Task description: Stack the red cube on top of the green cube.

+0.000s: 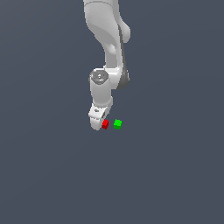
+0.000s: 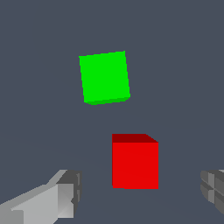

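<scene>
The white robot arm (image 1: 107,48) hangs down from above, and its claw (image 1: 99,121) is low, right next to the red cube (image 1: 105,124). In the exterior view the claw sits just on the red cube's left side, so close that they seem to touch, but that view alone cannot show if they do.

The wrist view helps. There the red cube (image 2: 134,161) sits between the two fingers of the claw (image 2: 140,192) — one grey finger (image 2: 57,197) on one side and the tip of the other finger (image 2: 214,190) on the far side. There is a clear gap of bare desk on both sides of the cube. So the claw is spread wide, and it has hold of nothing. The cube is not quite in the middle of the gap; it looks a bit closer to the finger that shows more.

The green cube (image 1: 117,124) sits on the dark grey desk (image 1: 175,175) just beside the red one, on the exterior view's right. A small strip of desk shows between them, so they do not touch. In the wrist view the green cube (image 2: 104,77) lies past the red cube, further from the fingers, and it is turned a little, so its sides do not line up with the red cube's sides.

Both cubes rest flat on the desk — the red one is not on top of the green one.
</scene>
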Robot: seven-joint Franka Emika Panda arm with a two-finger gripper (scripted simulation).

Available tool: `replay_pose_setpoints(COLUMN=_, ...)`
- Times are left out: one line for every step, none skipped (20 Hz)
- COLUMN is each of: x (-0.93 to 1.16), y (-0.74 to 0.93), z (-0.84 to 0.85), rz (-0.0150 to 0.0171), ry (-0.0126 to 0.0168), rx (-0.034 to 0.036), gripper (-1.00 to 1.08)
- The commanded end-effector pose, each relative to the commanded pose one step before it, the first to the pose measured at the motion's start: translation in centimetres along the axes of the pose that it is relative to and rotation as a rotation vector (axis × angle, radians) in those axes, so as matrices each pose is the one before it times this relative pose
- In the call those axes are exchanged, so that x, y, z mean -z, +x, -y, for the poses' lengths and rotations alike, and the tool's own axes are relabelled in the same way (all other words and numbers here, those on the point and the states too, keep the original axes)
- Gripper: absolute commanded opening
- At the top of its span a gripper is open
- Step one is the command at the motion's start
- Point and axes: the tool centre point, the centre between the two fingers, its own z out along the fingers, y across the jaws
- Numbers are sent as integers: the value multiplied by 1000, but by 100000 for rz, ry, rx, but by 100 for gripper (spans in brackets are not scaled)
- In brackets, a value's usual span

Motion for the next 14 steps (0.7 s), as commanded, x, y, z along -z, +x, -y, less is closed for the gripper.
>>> replay_pose_setpoints(x=-48, y=-41, z=-10, rz=-2, ry=-21, rx=632, gripper=100)
replay_pose_setpoints(x=9, y=25, z=-1, rz=13, ry=-3, rx=-68, gripper=100)
replay_pose_setpoints(x=23, y=6, z=-12, rz=12, ry=-7, rx=-258, gripper=100)
replay_pose_setpoints(x=29, y=16, z=-11, rz=8, ry=-8, rx=-309, gripper=100)
replay_pose_setpoints(x=18, y=10, z=-6, rz=4, ry=-5, rx=-195, gripper=100)
replay_pose_setpoints(x=6, y=3, z=-2, rz=1, ry=-2, rx=-69, gripper=100)
replay_pose_setpoints(x=-20, y=-13, z=9, rz=-5, ry=10, rx=189, gripper=100)
replay_pose_setpoints(x=-33, y=0, z=1, rz=0, ry=0, rx=0, gripper=100)
replay_pose_setpoints(x=-98, y=0, z=3, rz=0, ry=0, rx=0, gripper=100)
replay_pose_setpoints(x=-162, y=1, z=6, rz=0, ry=0, rx=0, gripper=100)
replay_pose_setpoints(x=-227, y=1, z=8, rz=0, ry=0, rx=0, gripper=100)
replay_pose_setpoints(x=-290, y=1, z=11, rz=0, ry=0, rx=0, gripper=100)
replay_pose_setpoints(x=-353, y=2, z=14, rz=0, ry=0, rx=0, gripper=100)
replay_pose_setpoints(x=-415, y=2, z=16, rz=0, ry=0, rx=0, gripper=100)
